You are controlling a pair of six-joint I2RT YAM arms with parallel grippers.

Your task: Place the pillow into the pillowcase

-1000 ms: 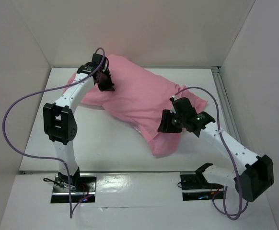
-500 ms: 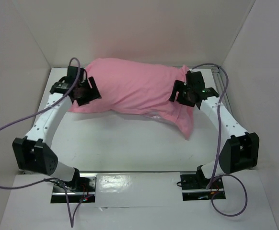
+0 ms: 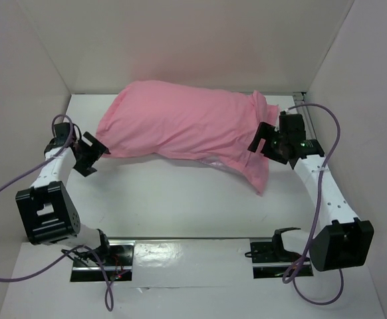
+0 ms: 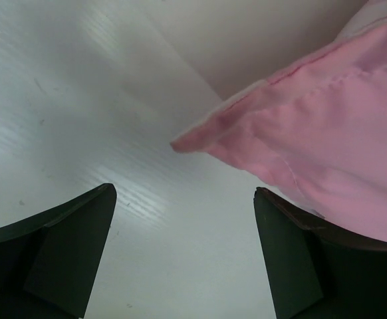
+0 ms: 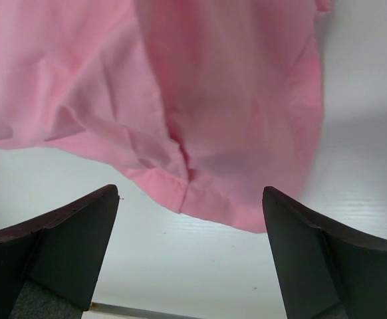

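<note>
The pink pillowcase [image 3: 187, 123] lies plump and stretched left to right across the back of the white table [image 3: 180, 199]. Its loose end droops towards the front right [image 3: 257, 174]. The pillow is hidden; no white cushion surface shows plainly. My left gripper [image 3: 90, 154] sits just off the case's left corner, open and empty. In the left wrist view that pink corner [image 4: 326, 113] lies ahead of the left gripper [image 4: 183, 191], apart from it. My right gripper [image 3: 261, 141] hovers at the case's right end, open. In the right wrist view the pillowcase hem [image 5: 213, 86] lies beyond the right gripper [image 5: 190, 191], untouched.
White walls close in the table at the back, left and right. A metal rail [image 3: 311, 133] runs along the right edge. Purple cables [image 3: 7, 186] loop from both arms. The arm bases [image 3: 100, 256] stand at the near edge.
Both grippers opened and let go of the pillowcase. The left arm drew back to the left front, the right arm out to the right. The case now lies straightened at the back.
</note>
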